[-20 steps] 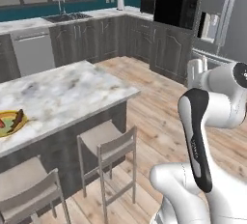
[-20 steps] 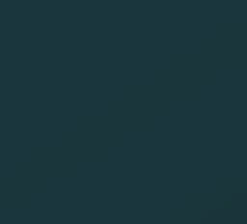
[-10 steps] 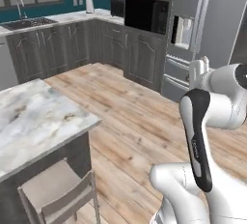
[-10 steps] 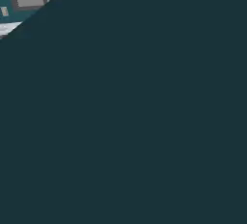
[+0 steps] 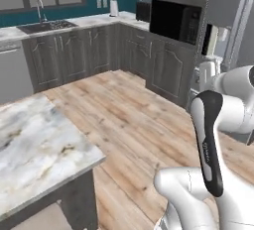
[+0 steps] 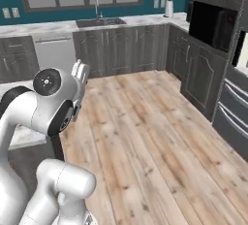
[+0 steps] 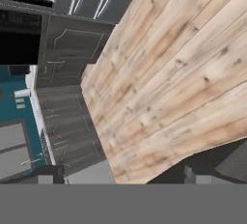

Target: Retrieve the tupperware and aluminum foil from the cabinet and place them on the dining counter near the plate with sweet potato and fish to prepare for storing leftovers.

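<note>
End effector [image 7: 120,178] open over wood-plank floor [image 7: 183,68]

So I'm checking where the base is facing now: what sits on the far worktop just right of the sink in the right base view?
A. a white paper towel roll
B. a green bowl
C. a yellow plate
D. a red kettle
A: a white paper towel roll stands upright on the worktop, right of the sink, by the dark corner.

Marble dining counter [image 5: 39,149], yellow plate of food on top, out of view now.
</note>
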